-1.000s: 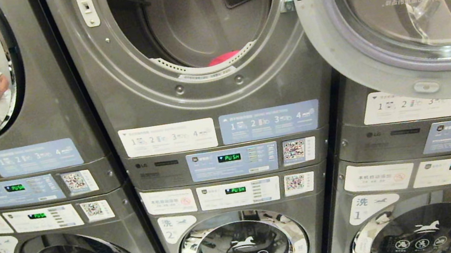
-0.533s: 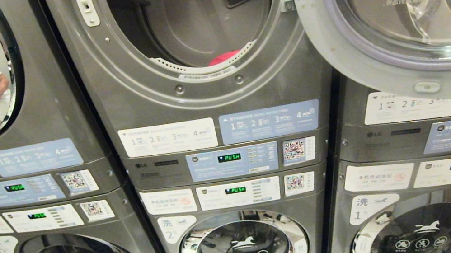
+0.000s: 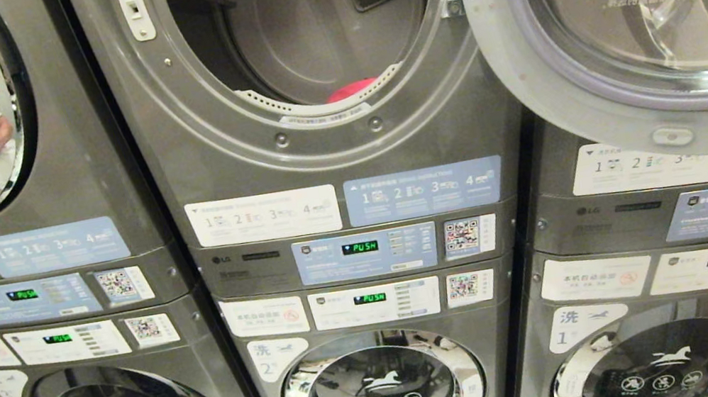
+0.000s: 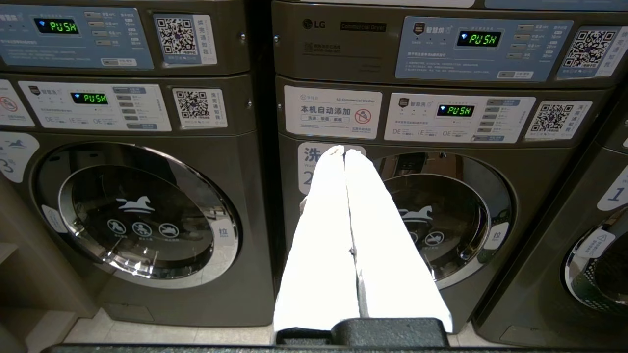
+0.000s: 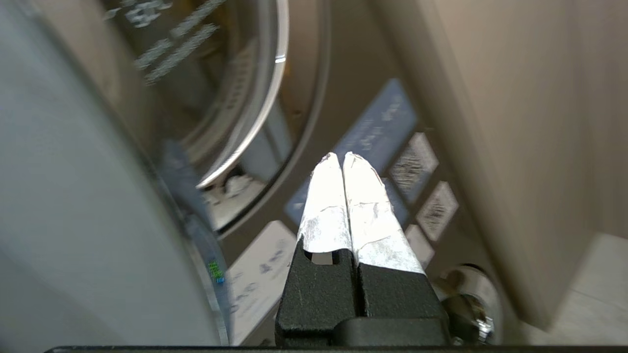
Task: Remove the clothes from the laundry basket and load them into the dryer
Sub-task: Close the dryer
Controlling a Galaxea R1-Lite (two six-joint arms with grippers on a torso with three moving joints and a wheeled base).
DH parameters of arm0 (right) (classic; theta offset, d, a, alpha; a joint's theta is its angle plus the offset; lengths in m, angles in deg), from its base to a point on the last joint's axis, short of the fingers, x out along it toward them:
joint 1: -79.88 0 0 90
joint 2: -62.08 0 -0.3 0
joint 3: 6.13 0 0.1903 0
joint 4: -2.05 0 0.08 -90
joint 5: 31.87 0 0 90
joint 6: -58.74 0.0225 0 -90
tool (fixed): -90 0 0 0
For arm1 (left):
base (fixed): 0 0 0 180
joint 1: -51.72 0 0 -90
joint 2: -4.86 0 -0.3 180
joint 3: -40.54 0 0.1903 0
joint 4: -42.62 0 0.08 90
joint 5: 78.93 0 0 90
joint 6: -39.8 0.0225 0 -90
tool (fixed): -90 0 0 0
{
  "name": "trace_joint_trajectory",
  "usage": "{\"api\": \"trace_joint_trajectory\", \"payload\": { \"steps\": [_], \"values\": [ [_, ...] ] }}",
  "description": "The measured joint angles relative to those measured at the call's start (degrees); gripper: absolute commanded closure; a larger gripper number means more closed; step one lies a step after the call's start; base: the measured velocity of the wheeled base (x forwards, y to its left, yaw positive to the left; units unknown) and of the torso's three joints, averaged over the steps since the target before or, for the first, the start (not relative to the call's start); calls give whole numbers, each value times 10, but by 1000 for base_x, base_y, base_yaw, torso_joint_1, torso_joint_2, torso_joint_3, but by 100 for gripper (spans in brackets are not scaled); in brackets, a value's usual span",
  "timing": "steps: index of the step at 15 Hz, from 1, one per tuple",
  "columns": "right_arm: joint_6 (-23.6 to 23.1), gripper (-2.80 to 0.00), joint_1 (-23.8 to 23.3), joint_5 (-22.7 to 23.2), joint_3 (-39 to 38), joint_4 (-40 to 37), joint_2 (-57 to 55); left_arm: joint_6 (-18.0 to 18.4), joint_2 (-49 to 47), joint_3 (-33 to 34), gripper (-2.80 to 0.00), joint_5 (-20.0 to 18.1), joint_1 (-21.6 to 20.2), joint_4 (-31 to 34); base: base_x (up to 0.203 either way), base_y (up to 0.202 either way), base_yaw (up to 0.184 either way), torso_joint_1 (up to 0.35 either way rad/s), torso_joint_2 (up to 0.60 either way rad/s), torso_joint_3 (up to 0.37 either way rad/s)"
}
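Head view: the middle upper dryer [image 3: 313, 40] stands with its door [image 3: 628, 30] swung open to the robot's right. A red garment [image 3: 352, 89] lies at the bottom front of the drum, only a sliver of it showing over the lip. No laundry basket in any view; its place cannot be told. Neither arm appears in the head view.

Left pincer [image 4: 344, 153]: white-wrapped fingers pressed tip to tip, clenched on nothing, hanging in front of the lower washer marked 2 [image 4: 441, 215]. Arm reads as parked.

Right pincer [image 5: 342, 158]: fingers likewise closed together, nothing between them. Its view is blurred; it shows a round door rim [image 5: 255, 98] and label panels [image 5: 373, 132] of a machine at an angle, with a beige wall [image 5: 515, 122] beside. Which machine this is, I cannot tell.

Judgement on handling: clothes of this kind should be light, soft and limp, not fragile and not slippery. They will drape and trail from wherever they are pinched, so a grip on a bunched fold near the middle of a piece should carry better than one on an edge or a sleeve. A trailing end could catch on the drum lip or on the open door. The right pincer must open before any pick.
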Motion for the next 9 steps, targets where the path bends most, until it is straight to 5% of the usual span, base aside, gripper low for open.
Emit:
{"api": "trace_joint_trajectory", "payload": {
  "steps": [6, 9],
  "values": [
    [-1, 0, 2, 110, -29, 85, 4, 0, 0, 0, 0, 0, 0, 0, 0, 0, 0, 0, 0, 0],
    [-8, 0, 15, 129, -75, 100, 38, 0, 0, 0, 0, 0, 0, 0, 0, 0, 0, 0, 0, 0]
  ]
}}
